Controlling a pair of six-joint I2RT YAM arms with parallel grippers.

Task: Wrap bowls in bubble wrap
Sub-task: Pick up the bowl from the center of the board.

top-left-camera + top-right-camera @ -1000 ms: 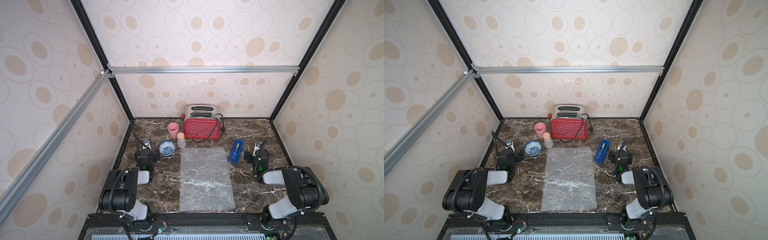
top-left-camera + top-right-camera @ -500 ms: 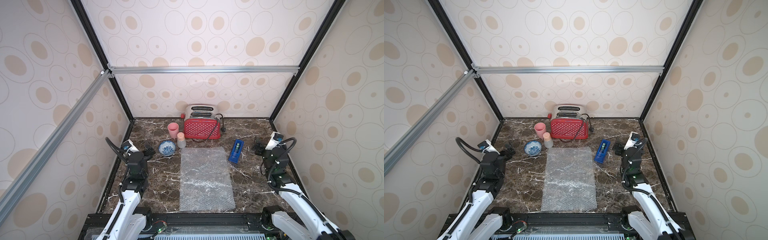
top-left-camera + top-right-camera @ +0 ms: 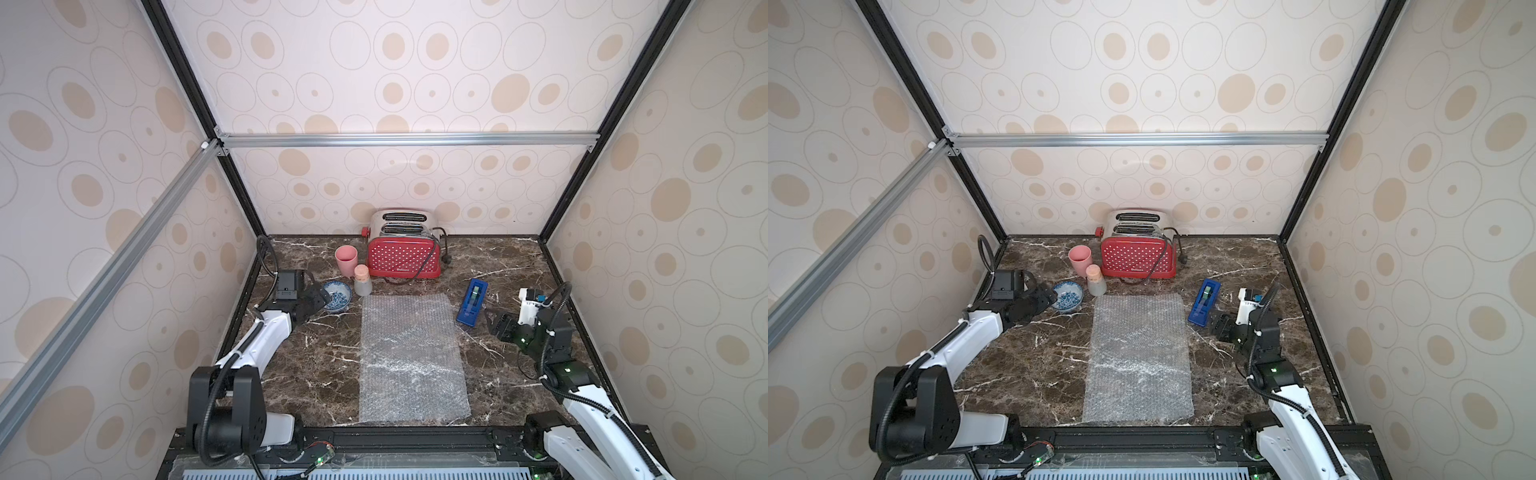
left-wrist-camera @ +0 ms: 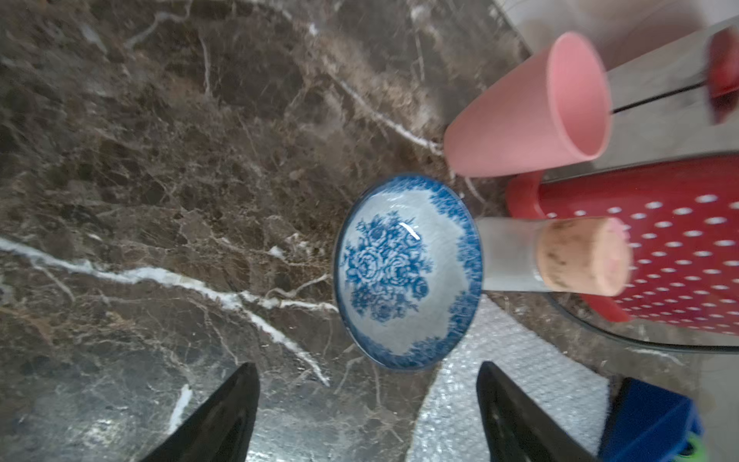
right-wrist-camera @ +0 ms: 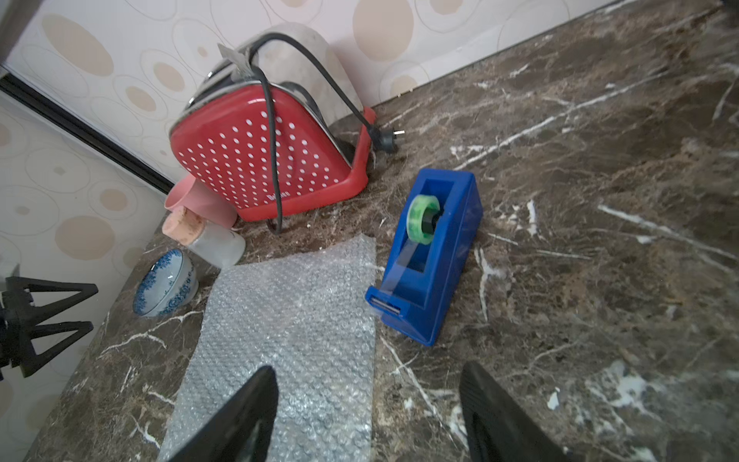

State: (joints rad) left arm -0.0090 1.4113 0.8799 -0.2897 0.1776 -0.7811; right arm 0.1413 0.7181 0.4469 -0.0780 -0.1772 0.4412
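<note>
Glossy porcelain bowl (image 4: pixel 408 272), plastic bubble wrap (image 3: pixel 411 361), polished marble tabletop (image 3: pixel 316 365)

Small white bowl (image 3: pixel 337 296) with blue floral pattern, upright, empty, just beside flat bubble wrap sheet (image 3: pixel 411 357)

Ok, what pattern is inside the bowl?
The bowl has blue flowers on white, with a blue-banded rim; clearest in the left wrist view.

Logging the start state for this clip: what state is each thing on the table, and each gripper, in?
bowl: upright, empty, unwrapped
bubble wrap: spread flat, nothing on it
pink cup: upright, empty
bottle: upright, corked
toaster: unplugged, cord draped over it
tape dispenser: upright, green roll loaded
left gripper: open, empty, beside the bowl
right gripper: open, empty
</note>
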